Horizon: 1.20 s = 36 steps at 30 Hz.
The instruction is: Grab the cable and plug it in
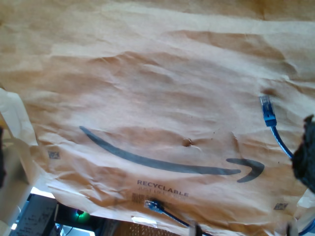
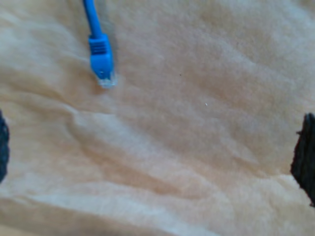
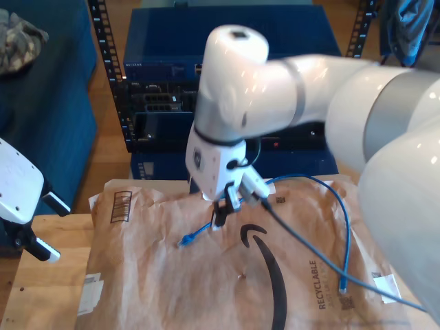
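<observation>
Between the wide-spread fingers (image 2: 305, 160) of my second gripper (image 2: 153, 157) lies only crumpled brown kraft-paper mailer (image 2: 197, 98); the fingers are released and grasp nothing. The thin bright-blue Ethernet cable (image 2: 101, 54) ends in a clear-tipped plug lying flat on the paper, ahead of the fingers and nearer one of them, apart from both. In the exterior view this gripper (image 3: 223, 210) hangs just over the mailer (image 3: 172, 289), the plug beside its fingertips; the cable (image 3: 346, 227) arches away from the fingers and comes down again near the printed word RECYCLABLE. A thicker black arm cable (image 3: 302, 242) slants across the paper under that arch. The mailer covers most of the wooden desk (image 3: 41, 295), with a dark equipment rack (image 3: 158, 103) beyond.

My first gripper (image 1: 153, 157) is also released, its dark fingers (image 1: 306, 152) far apart above the black smile-arrow print. The cable (image 1: 268, 115) runs well away from both fingers.
</observation>
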Available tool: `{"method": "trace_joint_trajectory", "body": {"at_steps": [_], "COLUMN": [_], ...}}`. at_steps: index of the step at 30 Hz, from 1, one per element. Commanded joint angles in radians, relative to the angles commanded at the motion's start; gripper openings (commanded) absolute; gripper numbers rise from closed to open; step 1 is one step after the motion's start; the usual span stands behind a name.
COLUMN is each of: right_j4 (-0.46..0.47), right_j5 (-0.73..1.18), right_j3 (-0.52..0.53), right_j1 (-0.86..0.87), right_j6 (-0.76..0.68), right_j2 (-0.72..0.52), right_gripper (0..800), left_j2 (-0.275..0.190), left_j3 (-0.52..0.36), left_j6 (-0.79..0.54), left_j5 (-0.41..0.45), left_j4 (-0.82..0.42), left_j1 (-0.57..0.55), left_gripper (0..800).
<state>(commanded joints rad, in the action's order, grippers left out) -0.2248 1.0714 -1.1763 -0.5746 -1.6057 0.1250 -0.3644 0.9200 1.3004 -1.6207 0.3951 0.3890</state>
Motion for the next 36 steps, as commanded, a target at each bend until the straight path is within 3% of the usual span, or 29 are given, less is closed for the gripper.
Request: {"method": "trace_joint_trajectory", "body": {"at_steps": [6,11,19,24,31,36], "right_j4": [0.031,0.146,0.160,0.224,0.232,0.238], "right_j5": [-0.072,-0.117,-0.169,-0.187,-0.229,-0.249], "right_j3": [0.028,0.029,0.028,0.018,0.018,0.018], "right_j1": [-0.029,-0.074,-0.084,-0.086,-0.087,-0.087], "right_j6": [-0.034,-0.118,-0.146,-0.192,-0.193,-0.192], "right_j2": [0.044,0.078,0.127,0.167,0.184,0.198], "right_gripper": [776,776,755,733,548,500], "left_j2": [0.002,0.002,0.003,0.008,0.011,0.011], "left_j3": [0.000,-0.005,-0.014,-0.014,-0.014,-0.014], "left_j6": [-0.002,-0.002,-0.002,-0.002,-0.003,-0.006], "left_j5": [0.012,0.026,0.028,0.029,0.034,0.035], "left_j4": [0.000,0.000,0.000,0.000,0.000,0.000], "left_j1": [0.000,0.000,0.002,0.002,0.003,0.003], "left_gripper": [800,800,800,800,800,800]}}
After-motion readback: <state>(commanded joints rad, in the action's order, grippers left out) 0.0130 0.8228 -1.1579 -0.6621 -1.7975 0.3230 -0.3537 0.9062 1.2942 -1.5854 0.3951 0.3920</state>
